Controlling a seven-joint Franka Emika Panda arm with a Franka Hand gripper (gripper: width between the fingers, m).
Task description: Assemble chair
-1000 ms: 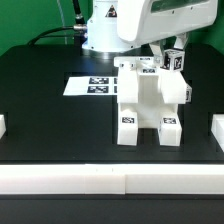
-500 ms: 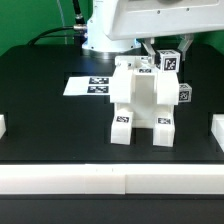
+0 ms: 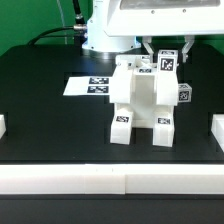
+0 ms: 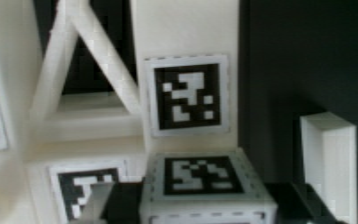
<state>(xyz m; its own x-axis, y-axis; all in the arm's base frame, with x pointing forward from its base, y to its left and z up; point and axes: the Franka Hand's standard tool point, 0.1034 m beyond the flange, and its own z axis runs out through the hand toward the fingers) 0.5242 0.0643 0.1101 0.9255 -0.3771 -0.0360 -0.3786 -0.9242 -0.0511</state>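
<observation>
White, chunky plastic chair (image 3: 142, 100) with square tag stickers is standing mid-frame on the black table (image 3: 50, 120). The arm's two-finger gripper (image 3: 166, 52) is at a tagged block at its upper-right corner. I cannot tell whether the jaws are clenched.
</observation>
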